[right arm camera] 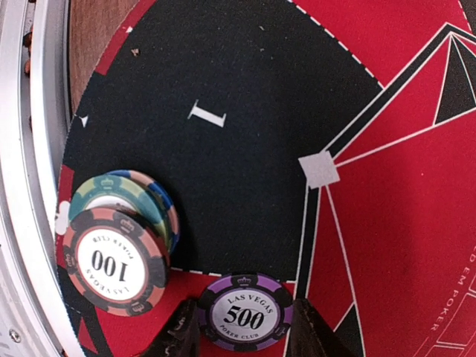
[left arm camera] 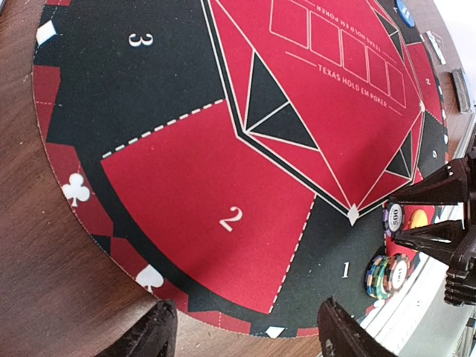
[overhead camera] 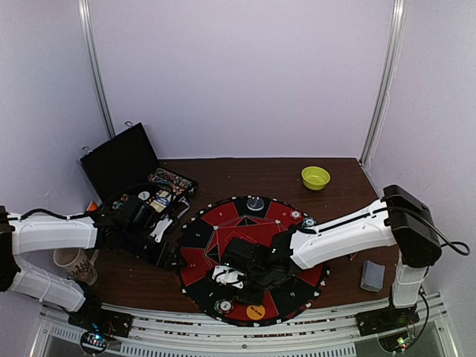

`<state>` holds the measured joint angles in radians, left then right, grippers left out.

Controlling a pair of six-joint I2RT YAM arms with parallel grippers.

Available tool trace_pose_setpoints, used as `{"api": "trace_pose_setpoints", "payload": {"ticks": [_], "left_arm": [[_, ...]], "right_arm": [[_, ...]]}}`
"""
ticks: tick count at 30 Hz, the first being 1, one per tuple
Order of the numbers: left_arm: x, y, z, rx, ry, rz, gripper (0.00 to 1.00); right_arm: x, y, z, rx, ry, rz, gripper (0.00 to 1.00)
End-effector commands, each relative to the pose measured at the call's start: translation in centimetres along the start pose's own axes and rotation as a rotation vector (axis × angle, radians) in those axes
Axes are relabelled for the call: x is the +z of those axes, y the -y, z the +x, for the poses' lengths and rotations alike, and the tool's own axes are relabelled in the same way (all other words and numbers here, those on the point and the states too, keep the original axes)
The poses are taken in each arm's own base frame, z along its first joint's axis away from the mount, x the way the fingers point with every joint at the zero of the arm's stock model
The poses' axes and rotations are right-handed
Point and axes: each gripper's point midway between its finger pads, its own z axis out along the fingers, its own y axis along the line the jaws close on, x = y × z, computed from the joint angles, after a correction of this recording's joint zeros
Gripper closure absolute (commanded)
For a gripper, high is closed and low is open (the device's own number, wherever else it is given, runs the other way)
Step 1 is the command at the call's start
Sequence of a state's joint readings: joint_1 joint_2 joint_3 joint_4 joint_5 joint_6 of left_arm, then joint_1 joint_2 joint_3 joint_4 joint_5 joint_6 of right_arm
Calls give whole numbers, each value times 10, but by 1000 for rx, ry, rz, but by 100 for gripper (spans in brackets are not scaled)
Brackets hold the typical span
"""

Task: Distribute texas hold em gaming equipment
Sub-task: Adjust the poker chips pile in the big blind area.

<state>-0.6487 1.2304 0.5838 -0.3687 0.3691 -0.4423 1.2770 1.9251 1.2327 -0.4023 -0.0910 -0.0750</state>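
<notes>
While one chip stack point(right arm camera: 119, 245) sits at seat 1 of the mat point(left arm camera: 186, 171), right gripper point(right arm camera: 242, 331) pinches a purple 500 chip point(right arm camera: 245, 311) beside it, left gripper point(left arm camera: 249, 335) gapes empty, seats 2 and 3 apparently unserved.

I work in a robotics lab cell. Plain white panels point(overhead camera: 238, 74) close in my wooden counter point(overhead camera: 245, 175) on three sides, with metal poles point(overhead camera: 97, 67) in the corners. My arm bases point(overhead camera: 383, 321) sit on an aluminium rail point(overhead camera: 223, 331), beside a bare circuit board point(overhead camera: 93, 341) and a loose cable point(overhead camera: 450, 244).
</notes>
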Motion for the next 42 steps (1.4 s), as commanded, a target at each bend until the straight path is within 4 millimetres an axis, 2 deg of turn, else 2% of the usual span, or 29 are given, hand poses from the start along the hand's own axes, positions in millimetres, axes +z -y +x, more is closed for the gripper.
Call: {"api": "trace_pose_setpoints", "payload": {"ticks": [1, 8, 14, 19, 22, 28, 34, 38, 42], "left_arm": [[-4, 2, -15, 25, 37, -3, 33], [-5, 2, -16, 25, 42, -7, 33], [-6, 2, -17, 28, 46, -13, 33], [-6, 1, -17, 29, 44, -16, 33], [-5, 1, -17, 29, 44, -17, 33], [-6, 0, -17, 30, 41, -21, 33], [-6, 0, -17, 30, 43, -24, 33], [-6, 0, -17, 32, 41, -23, 33], [-5, 0, -16, 34, 39, -23, 32]], "right_arm": [[-4, -1, 19, 2, -73, 7, 67], [-26, -2, 0, 2, 2, -4, 68], [-39, -2, -4, 2, 30, -1, 68], [-51, -25, -25, -20, 138, -98, 68], [-47, -41, -32, -47, 156, -127, 68], [-26, -44, -33, -70, 86, -103, 66], [-17, -45, -34, -83, 68, -89, 65], [-15, -43, -34, -91, 58, -73, 59], [-15, -45, -33, -106, 50, -74, 36]]}}
